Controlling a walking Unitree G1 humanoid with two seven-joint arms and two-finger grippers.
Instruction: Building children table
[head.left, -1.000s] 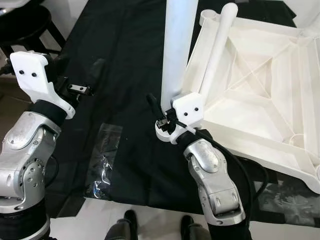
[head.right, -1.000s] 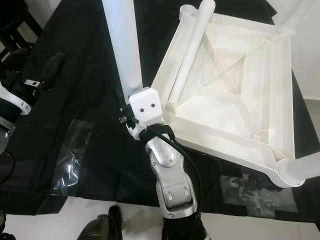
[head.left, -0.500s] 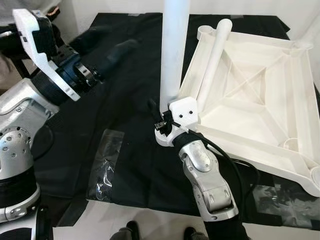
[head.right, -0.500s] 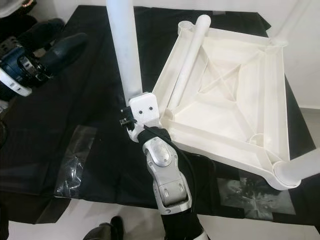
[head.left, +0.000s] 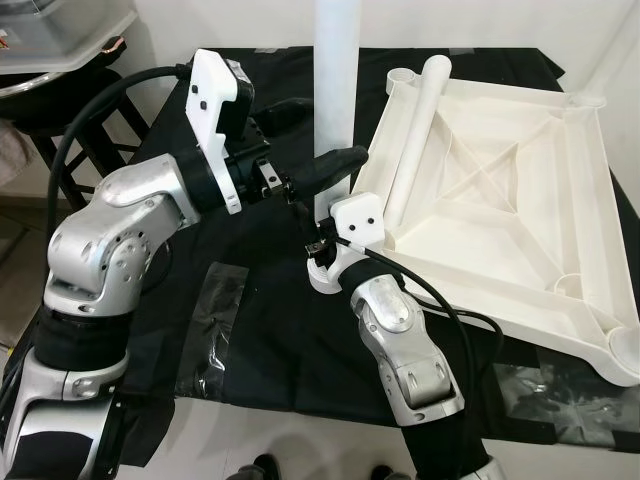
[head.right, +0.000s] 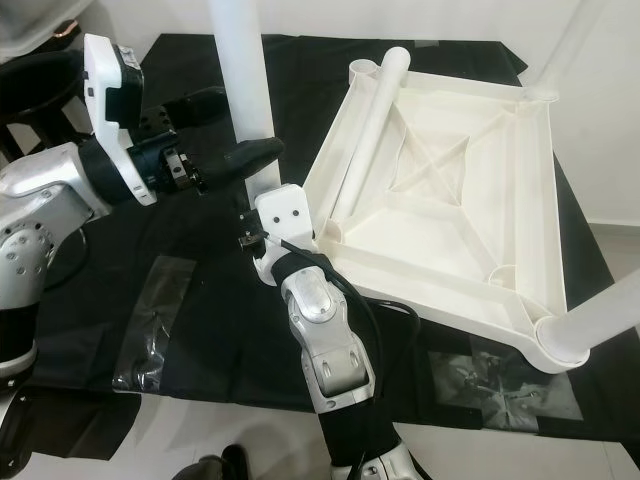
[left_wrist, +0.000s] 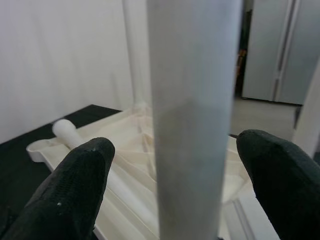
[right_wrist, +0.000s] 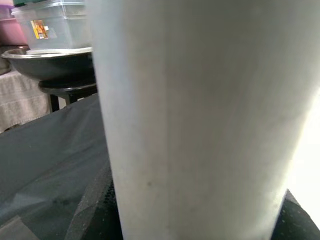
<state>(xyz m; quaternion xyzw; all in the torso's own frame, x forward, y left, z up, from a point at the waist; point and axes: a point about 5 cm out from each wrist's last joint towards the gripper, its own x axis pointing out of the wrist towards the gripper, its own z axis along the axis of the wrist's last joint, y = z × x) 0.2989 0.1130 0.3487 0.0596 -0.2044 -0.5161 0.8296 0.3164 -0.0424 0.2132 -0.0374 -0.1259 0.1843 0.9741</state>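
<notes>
The upright table leg (head.left: 333, 90), seemingly light, stiff and smooth enough to slip, is held low at the corner of the upturned tabletop (head.left: 500, 200) by the right gripper (head.left: 322, 232), while the left gripper (head.left: 318, 150) is spread wide around its middle, the likeliest hold.

A white plastic tabletop (head.left: 500, 200) lies upside down, ribbed underside showing. Three white legs stand upright at its corners; another leg (head.left: 418, 130) lies inside.

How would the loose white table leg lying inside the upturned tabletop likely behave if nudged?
The loose leg is a smooth round tube, so it would probably roll. It looks like hollow plastic, likely light and stiff. The tabletop ribs beside it might stop it rolling far.
</notes>
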